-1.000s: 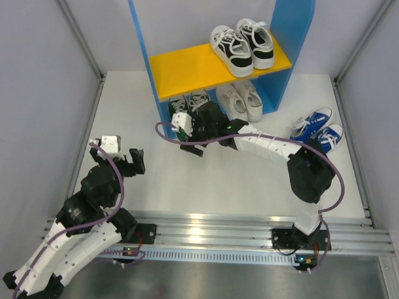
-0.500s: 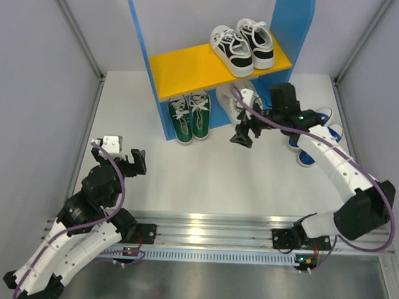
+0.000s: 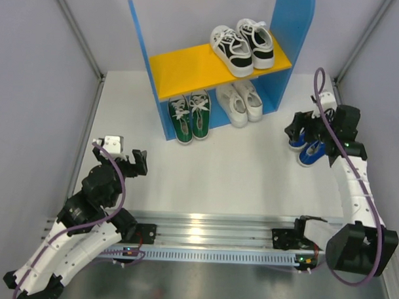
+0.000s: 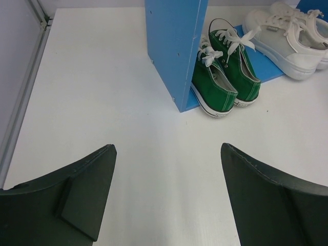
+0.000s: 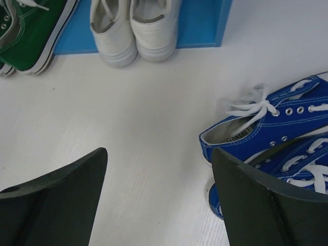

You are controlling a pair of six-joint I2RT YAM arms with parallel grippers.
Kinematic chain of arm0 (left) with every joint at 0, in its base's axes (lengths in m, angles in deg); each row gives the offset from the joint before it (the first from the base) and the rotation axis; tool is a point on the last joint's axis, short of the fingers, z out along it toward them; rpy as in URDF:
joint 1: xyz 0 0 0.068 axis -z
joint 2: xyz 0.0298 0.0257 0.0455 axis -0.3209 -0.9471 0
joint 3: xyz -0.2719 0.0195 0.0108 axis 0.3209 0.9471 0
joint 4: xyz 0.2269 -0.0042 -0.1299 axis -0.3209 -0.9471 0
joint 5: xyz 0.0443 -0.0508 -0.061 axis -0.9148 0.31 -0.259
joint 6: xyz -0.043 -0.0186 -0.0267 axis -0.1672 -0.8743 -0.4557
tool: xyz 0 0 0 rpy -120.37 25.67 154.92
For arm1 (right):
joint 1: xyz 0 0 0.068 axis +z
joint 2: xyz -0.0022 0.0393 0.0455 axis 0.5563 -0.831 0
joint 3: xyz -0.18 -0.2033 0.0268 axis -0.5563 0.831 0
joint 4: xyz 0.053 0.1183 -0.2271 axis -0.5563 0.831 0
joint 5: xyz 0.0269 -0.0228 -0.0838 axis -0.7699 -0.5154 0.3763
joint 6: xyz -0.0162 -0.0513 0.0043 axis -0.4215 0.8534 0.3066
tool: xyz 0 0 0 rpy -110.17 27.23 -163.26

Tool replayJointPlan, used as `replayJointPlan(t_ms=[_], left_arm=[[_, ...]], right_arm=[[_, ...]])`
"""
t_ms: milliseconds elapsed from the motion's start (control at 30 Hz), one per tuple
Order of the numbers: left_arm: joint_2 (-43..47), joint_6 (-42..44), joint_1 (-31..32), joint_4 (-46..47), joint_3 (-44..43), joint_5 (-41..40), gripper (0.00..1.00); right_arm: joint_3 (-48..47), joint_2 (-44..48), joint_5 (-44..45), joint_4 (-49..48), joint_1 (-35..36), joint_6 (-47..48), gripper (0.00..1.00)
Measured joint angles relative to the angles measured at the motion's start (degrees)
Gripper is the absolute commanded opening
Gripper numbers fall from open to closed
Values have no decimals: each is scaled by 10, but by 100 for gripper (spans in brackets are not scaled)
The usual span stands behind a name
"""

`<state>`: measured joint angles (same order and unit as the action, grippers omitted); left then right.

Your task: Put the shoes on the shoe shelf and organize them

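With the green pair [image 3: 189, 115] now shelved, the right gripper [image 5: 158, 156] swings, jaws wide and empty, to the blue pair [image 5: 287, 123], seemingly the last.

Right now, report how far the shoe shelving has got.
Done: green pair and white pair sit in the shoe shelf's lower level. In hand: right gripper hangs open over the blue pair, gripping nothing. Remaining: blue pair lies on the table, unshelved.
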<state>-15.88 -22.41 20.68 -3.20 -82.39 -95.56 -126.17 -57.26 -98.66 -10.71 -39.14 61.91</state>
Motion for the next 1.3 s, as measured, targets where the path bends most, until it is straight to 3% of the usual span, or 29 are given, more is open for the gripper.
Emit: replayJointPlan(t_ms=[200, 367, 667, 1067, 1167, 1267, 1300], left_arm=[[0, 4, 0, 0, 0, 5, 88], [0, 5, 0, 0, 0, 9, 88], [4, 8, 0, 0, 0, 15, 88], [11, 9, 0, 0, 0, 18, 88], [13, 9, 0, 0, 0, 18, 88], [13, 9, 0, 0, 0, 18, 88], [13, 9, 0, 0, 0, 18, 88]], right_arm=[[27, 9, 30, -16, -60, -53, 82], [30, -3, 119, -16, -130, -118, 82], [31, -31, 240, -12, -165, -157, 79], [31, -186, 234, -8, -171, -158, 63], [29, -222, 226, -8, -171, -162, 52], [22, -252, 215, -11, -171, -164, 24], [19, -256, 215, -11, -171, -164, 6]])
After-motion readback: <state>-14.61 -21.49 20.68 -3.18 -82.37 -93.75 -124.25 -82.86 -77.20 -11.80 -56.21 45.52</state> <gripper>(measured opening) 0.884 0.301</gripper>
